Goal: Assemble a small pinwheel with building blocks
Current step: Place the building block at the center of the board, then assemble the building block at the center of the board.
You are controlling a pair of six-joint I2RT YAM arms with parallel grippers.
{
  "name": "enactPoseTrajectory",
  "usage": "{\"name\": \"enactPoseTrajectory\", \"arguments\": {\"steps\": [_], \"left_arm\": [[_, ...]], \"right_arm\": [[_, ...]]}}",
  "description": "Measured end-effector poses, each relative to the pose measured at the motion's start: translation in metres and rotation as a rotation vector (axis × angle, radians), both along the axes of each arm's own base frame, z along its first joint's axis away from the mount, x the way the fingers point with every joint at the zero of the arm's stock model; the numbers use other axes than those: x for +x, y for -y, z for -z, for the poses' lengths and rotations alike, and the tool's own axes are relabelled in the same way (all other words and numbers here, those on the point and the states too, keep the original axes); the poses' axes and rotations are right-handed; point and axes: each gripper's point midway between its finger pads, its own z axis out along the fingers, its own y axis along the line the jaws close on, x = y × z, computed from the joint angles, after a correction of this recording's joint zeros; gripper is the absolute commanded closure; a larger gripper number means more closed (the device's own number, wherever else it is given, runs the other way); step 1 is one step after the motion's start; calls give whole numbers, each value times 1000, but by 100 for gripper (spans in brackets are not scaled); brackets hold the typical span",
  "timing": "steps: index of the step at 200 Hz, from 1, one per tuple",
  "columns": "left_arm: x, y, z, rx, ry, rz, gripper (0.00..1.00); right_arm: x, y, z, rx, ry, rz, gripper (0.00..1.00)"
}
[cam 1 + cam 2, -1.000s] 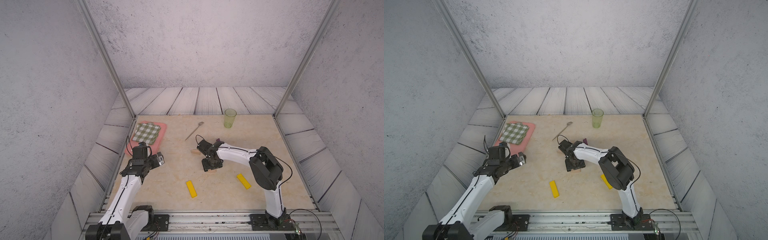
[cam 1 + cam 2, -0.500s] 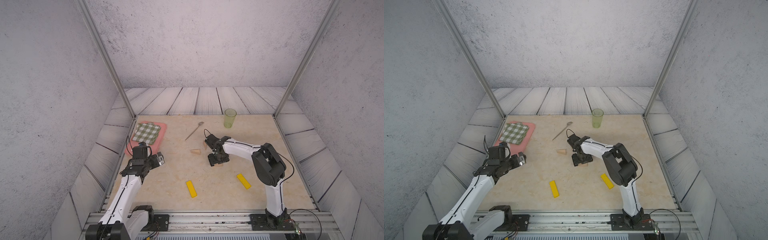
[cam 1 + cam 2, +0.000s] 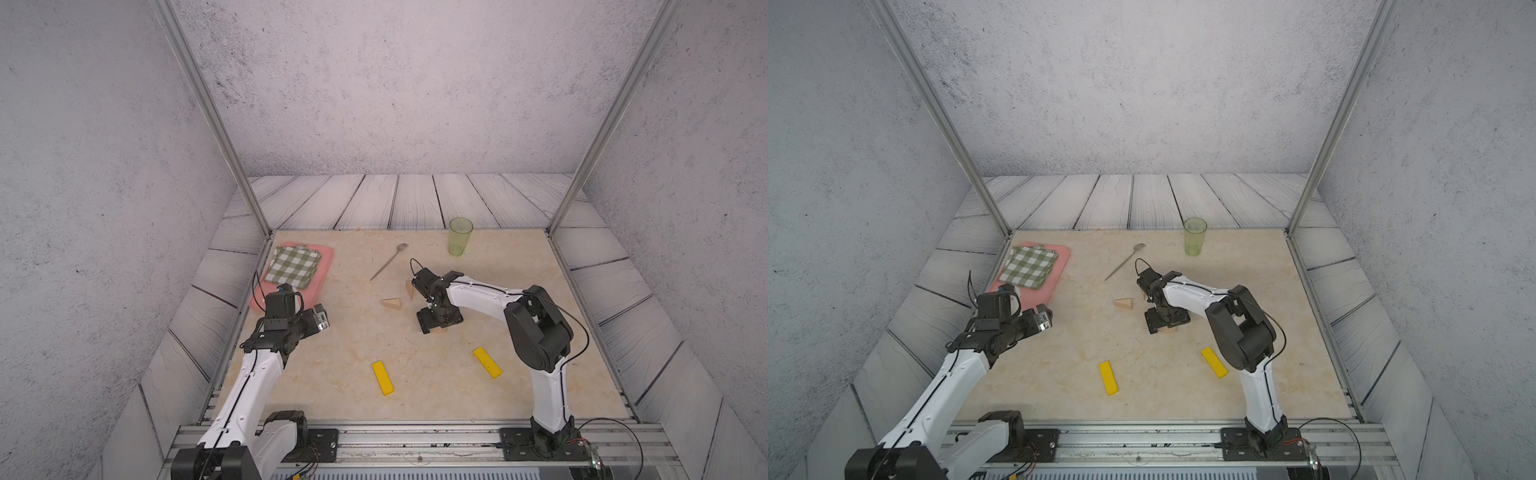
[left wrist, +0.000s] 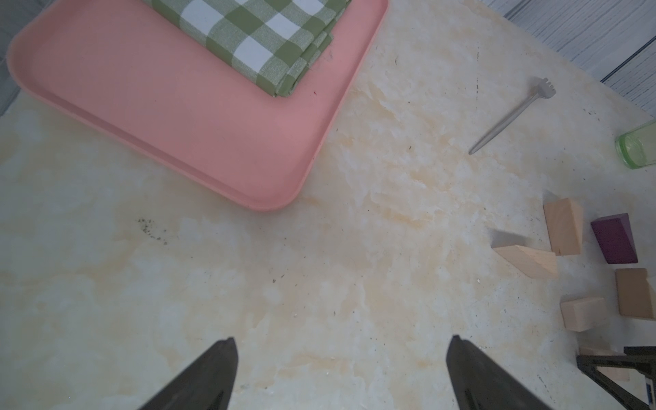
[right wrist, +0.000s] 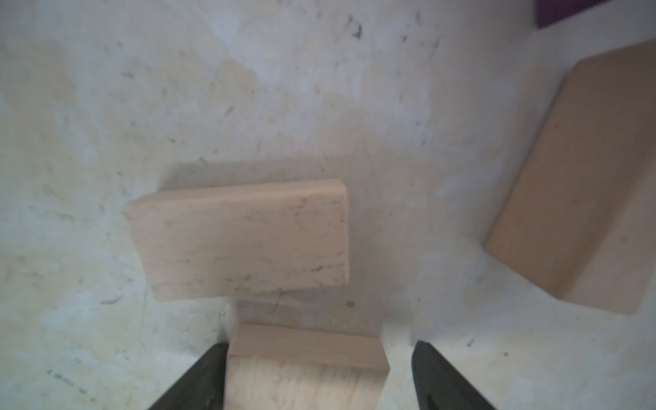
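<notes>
Building blocks lie spread over the table. My right gripper [image 5: 319, 346] stands open low over a pale wooden block [image 5: 305, 365]; one finger touches it, the other stands apart. Just beyond lies a wooden rectangle [image 5: 241, 241], another wooden block [image 5: 582, 184] off to the side. In both top views this gripper [image 3: 439, 322] [image 3: 1168, 321] is at mid-table. A wooden wedge [image 3: 392, 304] lies to its left. Two yellow bars [image 3: 383, 377] [image 3: 487, 362] lie nearer the front. The purple wedge [image 4: 614, 238] shows in the left wrist view. My left gripper [image 4: 341, 340] is open and empty.
A pink tray [image 3: 324, 266] with a folded green checked cloth [image 3: 294, 266] lies at the back left, right by my left gripper. A grey fork [image 3: 388, 262] and a green cup [image 3: 460, 237] stand at the back.
My right gripper has shifted a little to the right and its jaws have widened, loosening from the wooden block. The wooden wedge to its left is now uncovered. The left arm has not moved.
</notes>
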Motion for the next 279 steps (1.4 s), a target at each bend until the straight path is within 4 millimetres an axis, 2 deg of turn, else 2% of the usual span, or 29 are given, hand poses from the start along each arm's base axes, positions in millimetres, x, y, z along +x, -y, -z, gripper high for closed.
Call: {"name": "enactPoseTrajectory", "arguments": {"steps": [11, 50, 84, 144, 214, 279], "left_arm": [[0, 0, 0, 0, 0, 0, 2], [0, 0, 0, 0, 0, 0, 2], [0, 0, 0, 0, 0, 0, 1], [0, 0, 0, 0, 0, 0, 2], [0, 0, 0, 0, 0, 0, 2], [0, 0, 0, 1, 0, -1, 2]], "right_arm": [[-3, 0, 1, 7, -10, 9, 20], [-10, -3, 3, 43, -38, 35, 39], [-11, -5, 3, 51, -42, 39, 44], [-3, -16, -4, 88, -29, 23, 44], [7, -26, 0, 93, -29, 11, 44], [12, -26, 1, 60, -28, -10, 42]]}}
